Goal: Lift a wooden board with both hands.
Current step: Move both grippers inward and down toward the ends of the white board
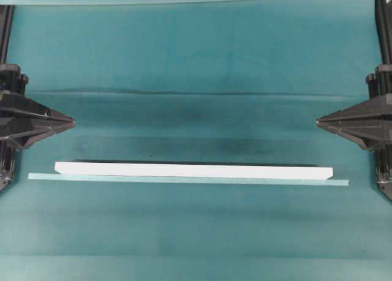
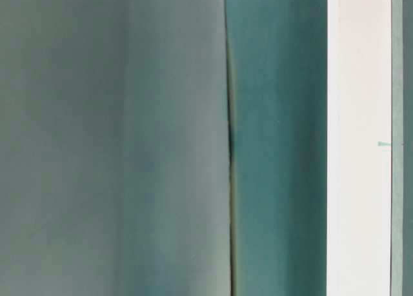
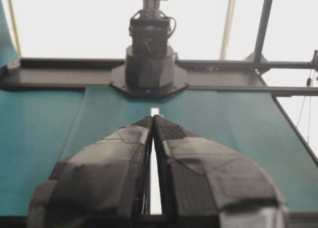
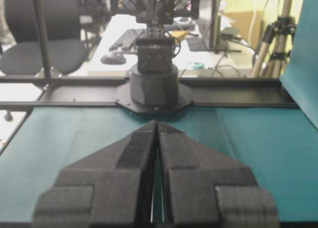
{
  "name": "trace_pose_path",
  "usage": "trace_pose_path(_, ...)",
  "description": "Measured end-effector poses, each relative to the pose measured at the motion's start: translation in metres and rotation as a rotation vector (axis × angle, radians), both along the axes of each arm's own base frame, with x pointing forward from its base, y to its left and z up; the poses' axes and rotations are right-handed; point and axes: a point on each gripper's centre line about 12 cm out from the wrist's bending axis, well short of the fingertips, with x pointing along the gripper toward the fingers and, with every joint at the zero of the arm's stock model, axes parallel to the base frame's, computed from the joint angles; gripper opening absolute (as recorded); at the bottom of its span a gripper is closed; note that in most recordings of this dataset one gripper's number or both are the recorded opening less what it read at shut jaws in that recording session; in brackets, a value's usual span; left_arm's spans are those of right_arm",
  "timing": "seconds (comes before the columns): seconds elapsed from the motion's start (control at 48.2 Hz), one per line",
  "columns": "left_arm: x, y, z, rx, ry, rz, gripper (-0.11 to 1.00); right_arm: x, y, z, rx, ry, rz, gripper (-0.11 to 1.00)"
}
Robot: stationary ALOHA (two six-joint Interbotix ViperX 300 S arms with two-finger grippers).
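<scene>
Jaws of both grippers are pressed together with nothing between them. The left wrist view shows the left gripper [image 3: 153, 119] with its two taped fingers meeting at the tips, and the right wrist view shows the right gripper [image 4: 157, 123] the same way, its foam-faced fingers touching along a thin seam. From overhead, the left gripper [image 1: 72, 122] and right gripper [image 1: 318, 122] appear as pointed black wedges at opposite edges, aimed at each other, well apart.

Between them and nearer the bottom of the overhead view lies the wooden board [image 1: 193, 169], flat on the teal tabletop [image 1: 196, 60], touched by neither gripper. A thinner pale teal strip [image 1: 188, 179] lies just beside its lower long edge and reaches past both ends.

Only the left wrist view catches the board [image 3: 155, 111] as a white sliver beyond the fingertips, with the opposite arm's base [image 3: 149, 69] behind it. The right wrist view instead shows the facing arm's base [image 4: 155, 84], an office chair [image 4: 44, 44] and a tripod [image 4: 278, 39] beyond the tabletop. The table-level view gives only a white band [image 2: 359, 141] running top to bottom against teal cloth; neither gripper appears there.
</scene>
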Motion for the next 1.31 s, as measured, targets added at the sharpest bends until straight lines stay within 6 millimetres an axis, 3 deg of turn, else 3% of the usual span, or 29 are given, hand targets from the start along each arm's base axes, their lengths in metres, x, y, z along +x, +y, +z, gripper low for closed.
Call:
trace_pose_path(0.083, 0.011, 0.002, 0.003, -0.049, 0.021, 0.005, 0.15, 0.002, -0.002, -0.003, 0.032, 0.021, -0.009, 0.13)
trace_pose_path(0.207, 0.034, 0.006, 0.000, -0.104, 0.085, 0.022, 0.00, 0.004, -0.007, -0.015, 0.147, 0.103, -0.035, 0.01)
trace_pose_path(0.539, 0.048, 0.006, 0.000, -0.118, 0.249, 0.030, -0.01, 0.012, -0.005, -0.028, 0.253, 0.352, -0.040, 0.01)
trace_pose_path(0.953, 0.065, 0.008, -0.008, -0.118, 0.561, 0.053, -0.01, 0.059, -0.006, -0.037, 0.283, 0.686, -0.067, 0.01)
trace_pose_path(1.306, 0.090, 0.004, -0.033, -0.114, 0.851, 0.056, -0.01, 0.095, -0.006, -0.059, 0.291, 0.999, -0.079, 0.01)
